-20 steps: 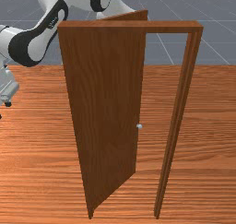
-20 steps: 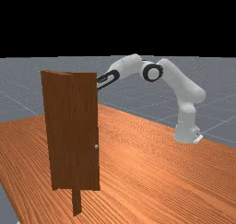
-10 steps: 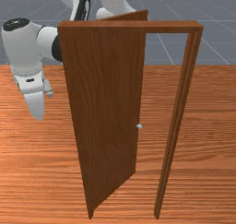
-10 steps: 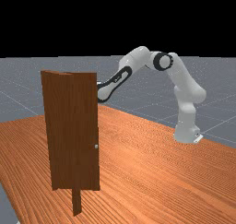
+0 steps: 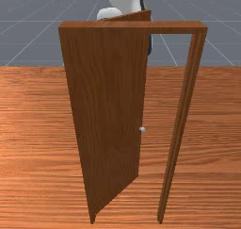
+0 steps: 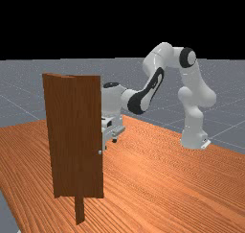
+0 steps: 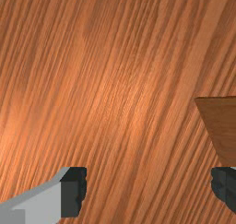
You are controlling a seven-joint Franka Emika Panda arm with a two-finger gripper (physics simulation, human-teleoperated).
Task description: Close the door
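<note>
In the far view my gripper (image 6: 110,144) hangs just past the door's knob-side edge, partly hidden by the panel. The wrist view has its fingers (image 7: 148,188) wide apart, with bare table between them. A darker brown corner of the door (image 7: 223,126) lies by one finger. Seen from the front, the door (image 5: 106,105) stands ajar, angled back from its frame (image 5: 132,27) toward the arm. The panel hides my hand there. A small pale knob (image 5: 142,129) sits at the panel's free edge; the far view has the knob (image 6: 100,152) beside my fingertips.
The frame's post (image 5: 179,119) rises at the front view's right, with an opening between it and the door. Wooden table (image 6: 172,179) surrounds the door. The arm's base (image 6: 193,138) stands at the far view's right.
My hand has moved from the front view's left to behind the panel. In the far view it has come out beyond the door's right edge. The door has not moved.
</note>
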